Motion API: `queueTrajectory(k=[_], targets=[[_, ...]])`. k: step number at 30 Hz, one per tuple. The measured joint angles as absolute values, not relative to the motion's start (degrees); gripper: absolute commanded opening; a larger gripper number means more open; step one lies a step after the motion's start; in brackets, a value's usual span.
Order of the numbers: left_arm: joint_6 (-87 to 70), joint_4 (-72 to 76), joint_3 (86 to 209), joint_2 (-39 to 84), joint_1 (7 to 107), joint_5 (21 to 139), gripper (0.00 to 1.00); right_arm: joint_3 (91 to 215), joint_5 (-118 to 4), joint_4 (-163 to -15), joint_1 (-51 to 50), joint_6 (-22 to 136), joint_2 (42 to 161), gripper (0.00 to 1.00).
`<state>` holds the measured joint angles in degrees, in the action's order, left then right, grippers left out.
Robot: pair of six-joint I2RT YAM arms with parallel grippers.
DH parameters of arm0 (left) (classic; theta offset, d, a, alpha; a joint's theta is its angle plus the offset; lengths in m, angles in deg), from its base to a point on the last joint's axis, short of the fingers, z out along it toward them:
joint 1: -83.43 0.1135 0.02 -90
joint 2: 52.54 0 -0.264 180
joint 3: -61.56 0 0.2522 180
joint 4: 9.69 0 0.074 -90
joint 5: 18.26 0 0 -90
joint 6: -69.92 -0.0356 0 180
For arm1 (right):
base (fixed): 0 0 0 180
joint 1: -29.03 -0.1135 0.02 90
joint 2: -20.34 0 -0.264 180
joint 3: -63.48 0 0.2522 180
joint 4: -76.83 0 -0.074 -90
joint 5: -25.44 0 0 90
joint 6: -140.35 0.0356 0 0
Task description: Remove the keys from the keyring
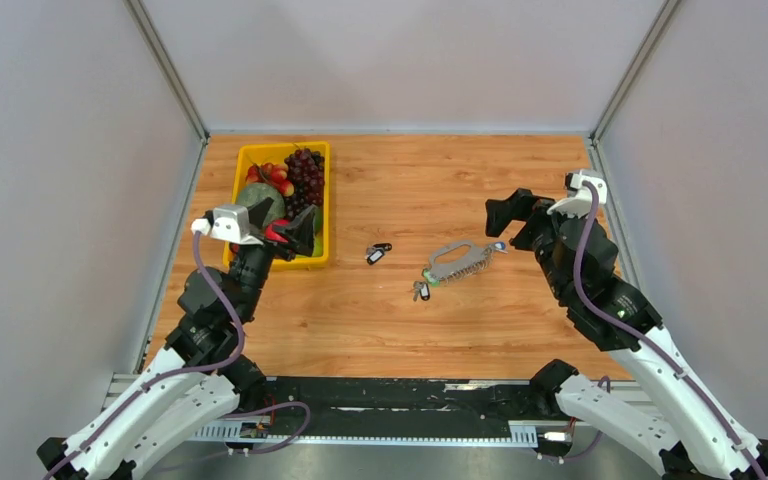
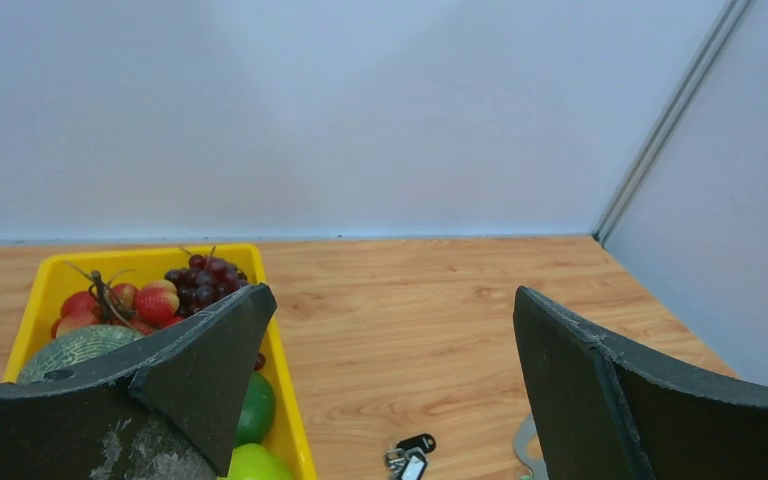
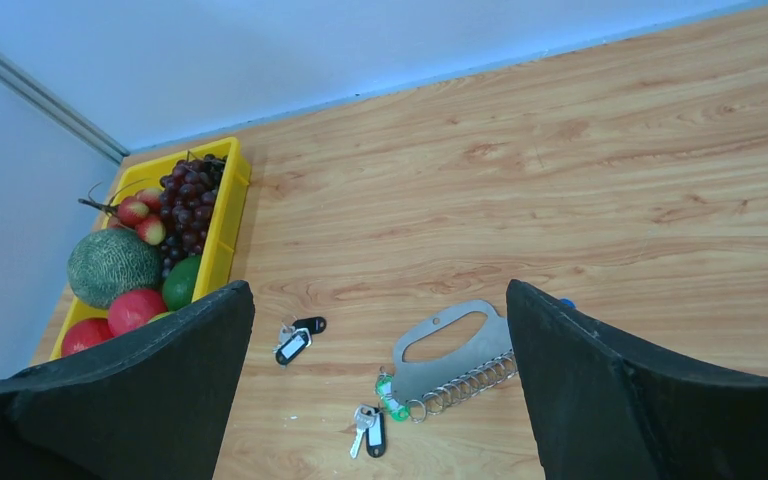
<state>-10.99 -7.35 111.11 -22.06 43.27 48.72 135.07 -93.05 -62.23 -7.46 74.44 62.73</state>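
Note:
The keyring (image 1: 457,260) is a pale silvery flat plate with a handle slot and a row of small rings, lying mid-table; it also shows in the right wrist view (image 3: 455,350). A key with a green tag (image 3: 390,398) sits at its left end, a key with a black tag (image 3: 370,430) just below, and a blue tag (image 3: 567,302) peeks out at its right end. A separate pair of black-tagged keys (image 1: 378,252) lies loose to the left (image 3: 298,338) (image 2: 410,458). My left gripper (image 1: 285,225) (image 2: 390,300) is open and empty by the bin. My right gripper (image 1: 508,215) (image 3: 378,290) is open and empty, raised right of the keyring.
A yellow bin (image 1: 243,165) with grapes, a melon, red and green fruit stands at the left of the wooden table; its rim shows in the left wrist view (image 2: 290,420) and the right wrist view (image 3: 222,240). Grey walls enclose three sides.

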Motion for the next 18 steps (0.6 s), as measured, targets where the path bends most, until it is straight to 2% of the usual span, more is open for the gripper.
queueTrajectory(k=[9,18], targets=[[-20.28,-4.22,109.39,-22.63,43.27,54.68,1.00,134.56,-90.51,-62.30,-7.46,71.41,64.89,1.00],[-25.27,-0.22,109.26,-17.95,43.27,58.94,1.00,131.96,-84.30,-62.54,-7.46,70.33,82.21,0.99]])
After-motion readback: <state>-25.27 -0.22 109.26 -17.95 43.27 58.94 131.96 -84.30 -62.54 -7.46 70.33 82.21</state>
